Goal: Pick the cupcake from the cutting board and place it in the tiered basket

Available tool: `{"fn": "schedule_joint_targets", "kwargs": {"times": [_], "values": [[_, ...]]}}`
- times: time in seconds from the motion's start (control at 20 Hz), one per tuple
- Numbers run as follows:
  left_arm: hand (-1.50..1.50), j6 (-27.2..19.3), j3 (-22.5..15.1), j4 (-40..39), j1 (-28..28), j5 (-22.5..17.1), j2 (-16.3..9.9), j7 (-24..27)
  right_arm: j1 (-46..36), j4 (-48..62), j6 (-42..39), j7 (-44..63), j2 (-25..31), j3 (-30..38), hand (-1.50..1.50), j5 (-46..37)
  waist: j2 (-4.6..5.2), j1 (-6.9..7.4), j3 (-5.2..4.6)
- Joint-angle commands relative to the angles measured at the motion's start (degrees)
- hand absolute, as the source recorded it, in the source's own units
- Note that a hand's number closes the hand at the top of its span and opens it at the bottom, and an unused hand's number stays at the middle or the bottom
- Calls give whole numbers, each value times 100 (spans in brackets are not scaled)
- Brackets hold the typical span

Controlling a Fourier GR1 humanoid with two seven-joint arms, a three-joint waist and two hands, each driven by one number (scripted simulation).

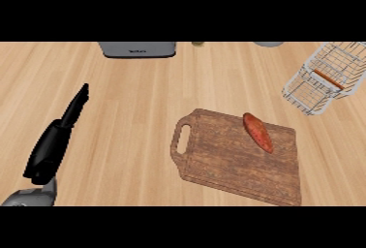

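Nothing is done yet: a reddish, sweet-potato-like item (258, 131), no cupcake, lies on the cutting board (229, 167); basket (325, 77) at two o'clock; left hand (57, 138) straight-fingered, idle.

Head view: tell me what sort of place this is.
Most likely a kitchen counter. A wooden cutting board with a reddish food item lies on the wood-grain countertop, a wire tiered basket stands at the right, and a grey appliance sits at the far edge.

I counted one brown wooden cutting board with a handle slot (232, 162), one long reddish-orange sweet potato (258, 131), one white wire tiered basket (325, 77), one grey boxy appliance (137, 49), and one black hand of mine (50, 145).
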State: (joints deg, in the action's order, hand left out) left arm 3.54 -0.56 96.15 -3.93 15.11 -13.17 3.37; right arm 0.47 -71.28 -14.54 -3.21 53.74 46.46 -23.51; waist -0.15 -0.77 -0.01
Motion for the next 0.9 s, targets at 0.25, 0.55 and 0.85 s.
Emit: {"fn": "schedule_joint_targets", "kwargs": {"times": [0.25, 0.55, 0.85], "values": [[0, 84, 0, -422, -377, 106, 47, 160, -1576, -317, -383, 1142, 511, -663, 150, 371, 34, 145, -3], [0, 178, -47, -18, 3, 63, 95, 71, -2804, -436, -358, 2581, 366, -1547, 150, 412, 25, 205, -4], [0, 64, -174, -100, -273, 244, 278, -108, -4223, 811, -220, 2747, 287, -2347, 150, 236, 50, 269, -2]]}}
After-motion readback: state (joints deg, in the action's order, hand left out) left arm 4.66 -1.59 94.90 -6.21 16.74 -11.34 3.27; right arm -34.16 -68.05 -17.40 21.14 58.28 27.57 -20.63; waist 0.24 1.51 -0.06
